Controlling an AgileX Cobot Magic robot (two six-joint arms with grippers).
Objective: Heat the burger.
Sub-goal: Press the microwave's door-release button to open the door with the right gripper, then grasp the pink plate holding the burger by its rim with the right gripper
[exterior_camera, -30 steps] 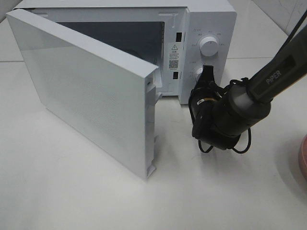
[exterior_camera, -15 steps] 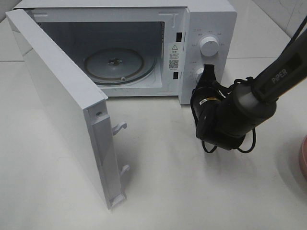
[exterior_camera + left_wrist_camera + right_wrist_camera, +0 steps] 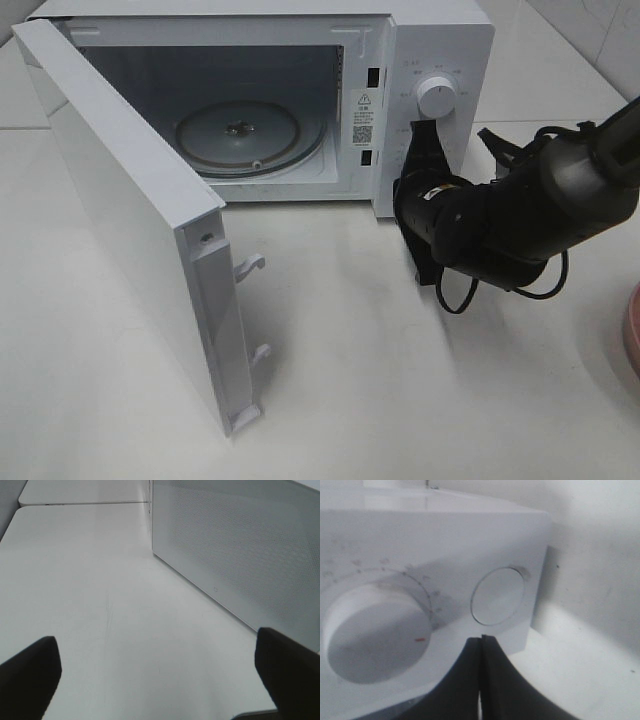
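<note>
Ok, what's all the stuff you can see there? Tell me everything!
microwave: 1, white, at the back of the table
door: 1, white, swung open to the left of the high view
glass turntable: 1, clear, inside the microwave
knob: 1 in plain sight, white, top of the microwave's front panel
plate: 1, pink, only its edge shows at the right border
table: 1, white, under everything
burger: none in view
cable: 1, black, looping under the right arm
left end effector: 1, black, open, above the table beside the door
right end effector: 1, black, shut, tip at the front panel below the knob
</note>
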